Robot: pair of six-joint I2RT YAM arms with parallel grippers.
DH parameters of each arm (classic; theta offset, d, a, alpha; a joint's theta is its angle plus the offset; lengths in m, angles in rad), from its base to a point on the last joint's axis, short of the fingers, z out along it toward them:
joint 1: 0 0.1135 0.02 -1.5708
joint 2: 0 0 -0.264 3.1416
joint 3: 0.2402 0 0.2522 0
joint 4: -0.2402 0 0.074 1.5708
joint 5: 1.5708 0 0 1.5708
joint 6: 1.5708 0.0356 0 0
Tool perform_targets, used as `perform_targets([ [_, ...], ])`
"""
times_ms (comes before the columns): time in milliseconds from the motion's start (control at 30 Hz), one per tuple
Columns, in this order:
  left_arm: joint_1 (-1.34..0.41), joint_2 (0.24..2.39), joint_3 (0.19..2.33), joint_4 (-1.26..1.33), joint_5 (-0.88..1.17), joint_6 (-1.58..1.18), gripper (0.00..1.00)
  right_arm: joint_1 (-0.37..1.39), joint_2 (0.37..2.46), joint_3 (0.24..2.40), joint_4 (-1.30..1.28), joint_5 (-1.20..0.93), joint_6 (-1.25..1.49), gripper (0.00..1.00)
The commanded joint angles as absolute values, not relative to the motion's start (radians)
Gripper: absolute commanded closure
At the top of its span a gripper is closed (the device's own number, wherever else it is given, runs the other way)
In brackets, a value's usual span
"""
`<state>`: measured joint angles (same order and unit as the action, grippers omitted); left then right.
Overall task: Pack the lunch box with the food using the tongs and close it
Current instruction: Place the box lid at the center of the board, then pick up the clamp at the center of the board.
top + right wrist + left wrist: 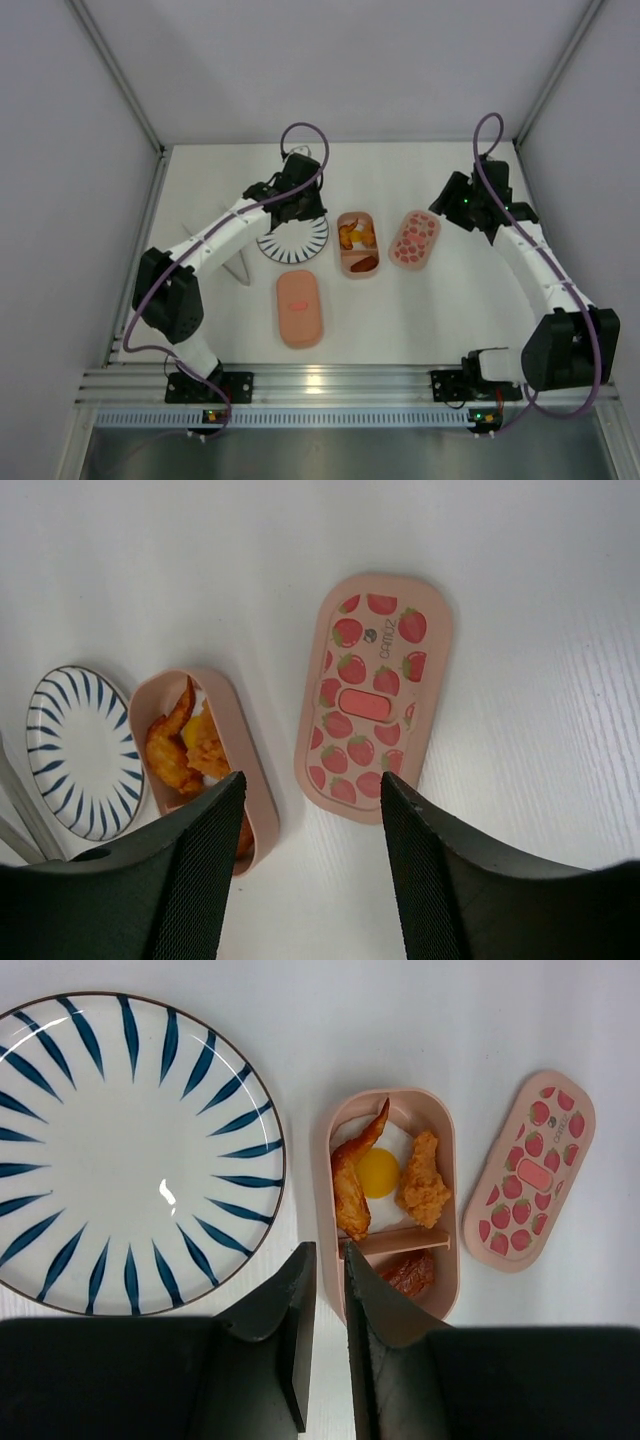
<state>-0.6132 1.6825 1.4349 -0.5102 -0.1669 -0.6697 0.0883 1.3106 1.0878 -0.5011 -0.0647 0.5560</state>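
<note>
The pink lunch box tray [344,262] lies mid-table and holds the food [385,1175]: orange and yellow pieces, plus a dark brown piece [411,1271] in front of the divider. To its right, flat on the table, is the red-spotted lid [414,238]. A plain pink lid with a small red mark [300,308] lies nearer the arms. The tongs [241,268] rest on the table under the left arm. My left gripper [328,1255] hovers between the plate and the tray, slightly open and empty. My right gripper [312,780] hangs partly open above the spotted lid's [375,690] near end.
A round white plate with dark radial stripes [293,240] sits left of the tray, empty, partly under the left wrist. White walls enclose the table on three sides. A metal rail [330,385] runs along the near edge.
</note>
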Motion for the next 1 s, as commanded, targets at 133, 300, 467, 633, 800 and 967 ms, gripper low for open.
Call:
perform_targets([
  [133,-0.568,1.735,1.6,-0.728,-0.132,-0.669,0.73,0.101,1.408,1.342,-0.722,0.04,0.583,0.45],
  [300,-0.483,1.707,1.56,-0.827,-0.224,-0.761,0.69,0.101,1.479,1.454,-0.801,0.049,0.578,0.46],
  [467,-0.369,1.658,1.474,-0.879,-0.288,-0.865,0.58,0.097,1.551,1.514,-0.801,0.032,0.542,0.46],
  [633,-0.281,1.611,1.408,-0.885,-0.285,-0.891,0.49,0.098,1.606,1.549,-0.793,0.006,0.511,0.45],
  [800,-0.222,1.579,1.359,-0.911,-0.282,-0.922,0.36,0.098,1.64,1.558,-0.779,0.006,0.5,0.45],
  [967,-0.172,1.537,1.256,-0.896,-0.249,-0.969,0.32,0.097,1.672,1.585,-0.779,-0.031,0.489,0.45],
])
